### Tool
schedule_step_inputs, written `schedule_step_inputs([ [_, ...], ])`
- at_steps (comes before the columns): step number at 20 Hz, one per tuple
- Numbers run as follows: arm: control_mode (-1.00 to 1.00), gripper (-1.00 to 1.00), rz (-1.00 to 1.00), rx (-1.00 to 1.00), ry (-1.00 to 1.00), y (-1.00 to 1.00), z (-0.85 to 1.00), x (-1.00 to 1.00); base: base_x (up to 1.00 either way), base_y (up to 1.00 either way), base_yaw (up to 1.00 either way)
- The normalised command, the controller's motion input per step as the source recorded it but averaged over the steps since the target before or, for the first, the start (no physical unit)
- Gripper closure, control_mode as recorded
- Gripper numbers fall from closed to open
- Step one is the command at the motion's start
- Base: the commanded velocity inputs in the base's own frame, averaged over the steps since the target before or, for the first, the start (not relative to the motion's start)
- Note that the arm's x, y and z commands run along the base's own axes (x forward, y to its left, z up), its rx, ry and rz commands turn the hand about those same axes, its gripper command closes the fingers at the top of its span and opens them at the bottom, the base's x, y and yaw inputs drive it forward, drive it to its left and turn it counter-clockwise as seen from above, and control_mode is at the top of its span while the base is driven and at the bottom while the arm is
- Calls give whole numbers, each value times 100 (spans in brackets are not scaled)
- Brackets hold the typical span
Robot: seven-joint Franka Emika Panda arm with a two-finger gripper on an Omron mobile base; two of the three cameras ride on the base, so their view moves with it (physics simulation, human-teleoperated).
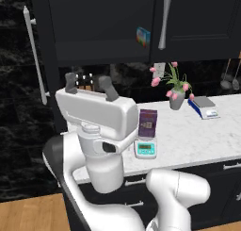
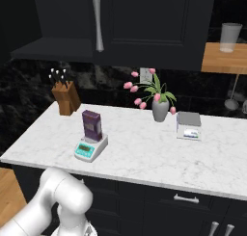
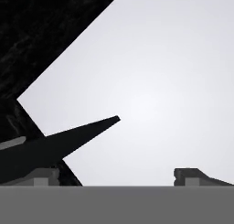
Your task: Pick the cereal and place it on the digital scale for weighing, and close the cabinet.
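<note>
**Cereal on the scale, cabinet door left to close**

In the left base view, the gripper (image 1: 92, 86) is seen raised in front of the arm, with its two dark fingers spread wide and nothing held between them. The cereal (image 1: 148, 123) is found to the right of the gripper and lower, standing upright on the digital scale (image 1: 145, 149) on the white counter (image 1: 197, 136). The open door of the cabinet (image 1: 35, 55) is seen to the left of the gripper, near it, with its long silver handle turned outwards. A small light-blue box (image 1: 143, 36) stays inside the cabinet, above and to the right of the gripper.

In the right base view, the cereal (image 2: 90, 124) is shown resting on the digital scale (image 2: 90, 148), with a knife block (image 2: 66, 98) behind it.

In the hand view, the finger tips (image 3: 192, 175) are seen apart, before a dark edge and a pale surface.

The placing is judged done; the closing of the cabinet is left.
</note>
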Motion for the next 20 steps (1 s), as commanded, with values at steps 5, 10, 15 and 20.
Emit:
schedule_step_inputs([
  [5, -100, -100, -7, 14, -10, 77, -11, -71, 0, 0, 0],
  [10, -100, -100, -8, 15, 0, 82, -28, -13, 0, 0, 0],
  [15, -100, -100, -13, 21, 1, 76, -44, 0, 0, 0, 0],
  [20, -100, -100, -14, 19, 21, 86, -45, 6, 0, 0, 0],
])
